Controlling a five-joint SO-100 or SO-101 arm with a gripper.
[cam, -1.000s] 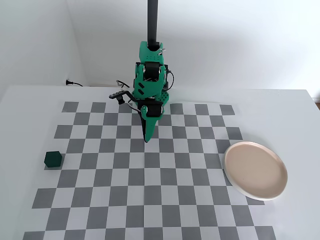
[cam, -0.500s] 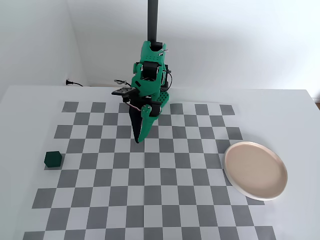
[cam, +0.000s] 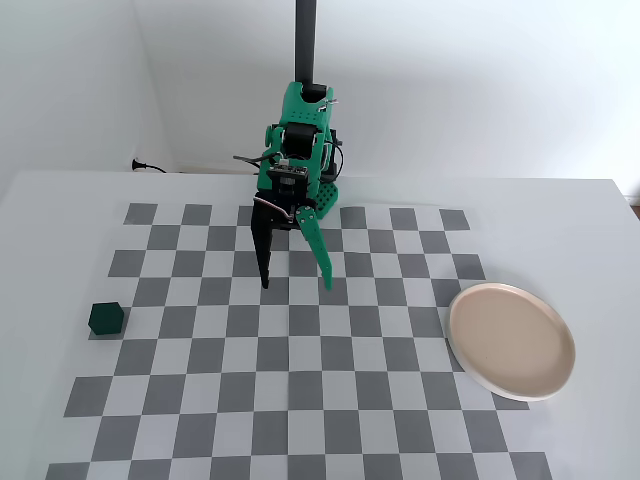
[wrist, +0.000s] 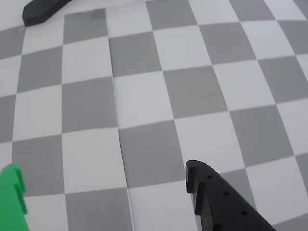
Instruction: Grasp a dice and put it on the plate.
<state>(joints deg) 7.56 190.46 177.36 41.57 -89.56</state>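
Note:
The dice (cam: pixel 106 318), a small dark green cube, sits on the checkered mat near its left edge in the fixed view. The pale pinkish plate (cam: pixel 512 340) lies empty at the mat's right edge. My gripper (cam: pixel 296 286) hangs from the green arm over the mat's upper middle, tilted well forward, open, with nothing between its black and green fingers. It is about five or six squares right of the dice and far from the plate. The wrist view shows the open gripper (wrist: pixel 103 168) above bare checker squares; neither dice nor plate appears there.
A black post (cam: pixel 305 40) rises behind the arm at the back of the table. A cable and plug (cam: pixel 145 166) lie at the back left by the wall. A dark shape (wrist: pixel 43 10) shows in the wrist view's top left corner.
The jaws, shut and pointing down a second ago, have spread wide open, and the wrist has turned. The dice and plate have not moved.

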